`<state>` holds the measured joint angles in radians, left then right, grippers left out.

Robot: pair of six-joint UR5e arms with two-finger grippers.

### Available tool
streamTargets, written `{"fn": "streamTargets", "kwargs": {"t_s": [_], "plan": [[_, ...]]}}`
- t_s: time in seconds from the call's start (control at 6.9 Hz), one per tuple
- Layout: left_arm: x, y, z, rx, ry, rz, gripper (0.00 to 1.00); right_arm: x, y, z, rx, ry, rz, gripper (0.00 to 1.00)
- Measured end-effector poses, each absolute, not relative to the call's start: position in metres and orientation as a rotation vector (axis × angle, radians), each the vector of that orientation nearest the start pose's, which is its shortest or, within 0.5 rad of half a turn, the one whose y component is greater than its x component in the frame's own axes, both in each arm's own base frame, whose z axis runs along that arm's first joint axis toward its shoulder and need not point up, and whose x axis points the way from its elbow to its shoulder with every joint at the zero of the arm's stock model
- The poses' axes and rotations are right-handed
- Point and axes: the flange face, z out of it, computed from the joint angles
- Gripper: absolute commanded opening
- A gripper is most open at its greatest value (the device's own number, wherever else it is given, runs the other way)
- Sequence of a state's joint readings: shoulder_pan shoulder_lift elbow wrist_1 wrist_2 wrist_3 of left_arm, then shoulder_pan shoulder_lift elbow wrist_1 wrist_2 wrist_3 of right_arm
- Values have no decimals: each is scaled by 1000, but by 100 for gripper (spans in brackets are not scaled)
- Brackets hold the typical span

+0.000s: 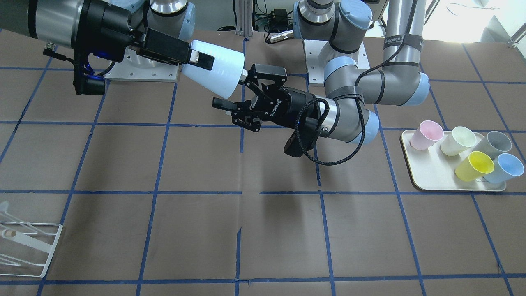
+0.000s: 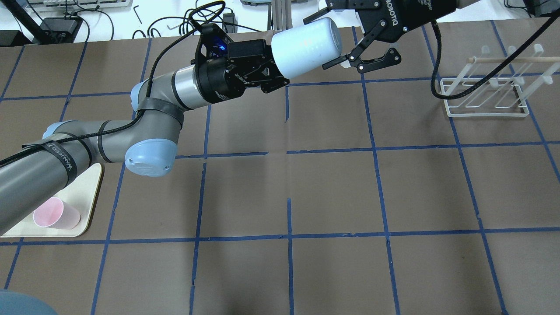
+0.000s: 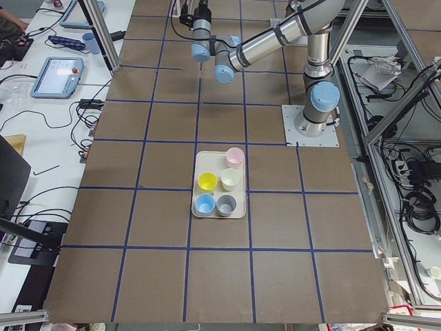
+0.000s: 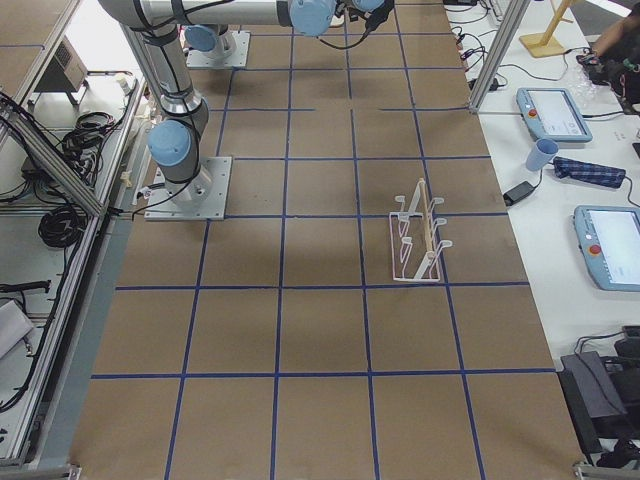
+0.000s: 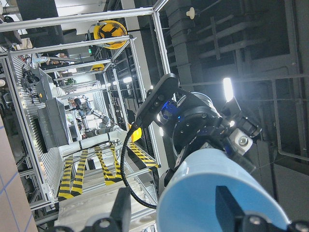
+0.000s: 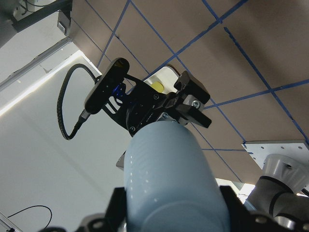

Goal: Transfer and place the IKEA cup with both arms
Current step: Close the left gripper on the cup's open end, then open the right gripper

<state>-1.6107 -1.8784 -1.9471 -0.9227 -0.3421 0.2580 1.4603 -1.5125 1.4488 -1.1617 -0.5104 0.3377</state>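
While the right gripper (image 1: pixel 202 61) is clamping the IKEA cup (image 1: pixel 218 70) by its narrow end, I am treating this as the middle of the handover. The cup is lying sideways in the air, raised well above the middle of the counter (image 1: pixel 287 230). The right jaws are spread to the cup's width and pressing on its wall from both sides, as the right wrist view is showing. The left gripper (image 1: pixel 233 89) is sitting at the cup's wide, open end with its jaws wide apart and gripping nothing. One finger is reaching into the cup's open mouth and the other is hanging below the cup, apart from it.

What I am aiming for now is a clean left grip on the rim. I am planning to close the left gripper on the cup's wall, not push it sideways, since that upper finger is close enough to nudge the rim and twist the cup in the right jaws. Smooth tapered plastic is liable to slip, so I am going slowly and watching the right wrist view for any tilt. Only once the left gripper is holding the cup am I opening the right gripper and carrying the cup on with the left arm. The second blue cup (image 1: pixel 507 167) on the tray (image 1: pixel 431 170) is not the one in play.
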Motion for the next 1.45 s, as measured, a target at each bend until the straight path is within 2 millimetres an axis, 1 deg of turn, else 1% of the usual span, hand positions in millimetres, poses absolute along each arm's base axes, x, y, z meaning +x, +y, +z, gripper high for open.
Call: {"fn": "streamTargets", "kwargs": {"t_s": [0.29,0.43,0.58,0.72,1.45], "plan": [[-248,-523,352,-166,-1220,178,14,164,-514,533,667,1983,494,50],[-248,-523,354,-174,-1218,184,0,164,-514,534,667,1985,494,50],[-248,-522,356,-180,-1218,188,0,164,-515,533,667,1986,494,80],[-248,-522,357,-184,-1217,191,0,164,-515,534,667,1987,493,100],[-245,-520,363,-182,-1219,191,0,164,-515,537,668,1990,488,100]]}}
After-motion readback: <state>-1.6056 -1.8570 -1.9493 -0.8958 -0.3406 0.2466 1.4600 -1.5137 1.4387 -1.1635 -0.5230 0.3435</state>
